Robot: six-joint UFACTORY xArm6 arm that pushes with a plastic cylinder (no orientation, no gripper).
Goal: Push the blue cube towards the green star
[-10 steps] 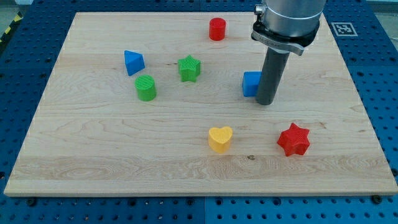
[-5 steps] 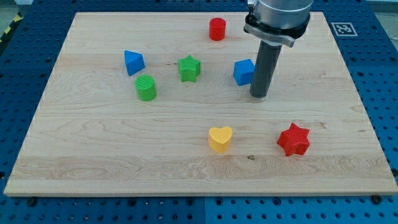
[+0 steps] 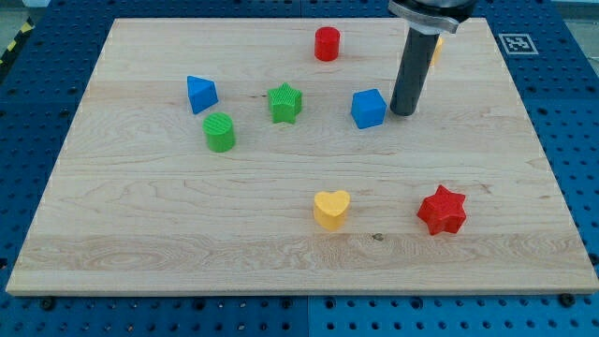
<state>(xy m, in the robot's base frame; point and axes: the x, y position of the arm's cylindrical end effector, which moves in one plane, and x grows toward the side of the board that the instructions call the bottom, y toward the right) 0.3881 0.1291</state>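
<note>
- blue cube (image 3: 369,109) sits on the counter (image 3: 281,243), upper middle, with the green star (image 3: 284,103) near on the view's left.
- my tip (image 3: 403,112) stands just beside the cube's right face, a thin gap showing.
- no gripper on this rig; only the rod, nothing to spread or pinch.
- cube looks light, rigid, likely slides easily and may twist; push squarely on its right face.
- arm cut off at the view's top; a yellow block (image 3: 438,47) is mostly hidden behind the rod, shape unclear.
</note>
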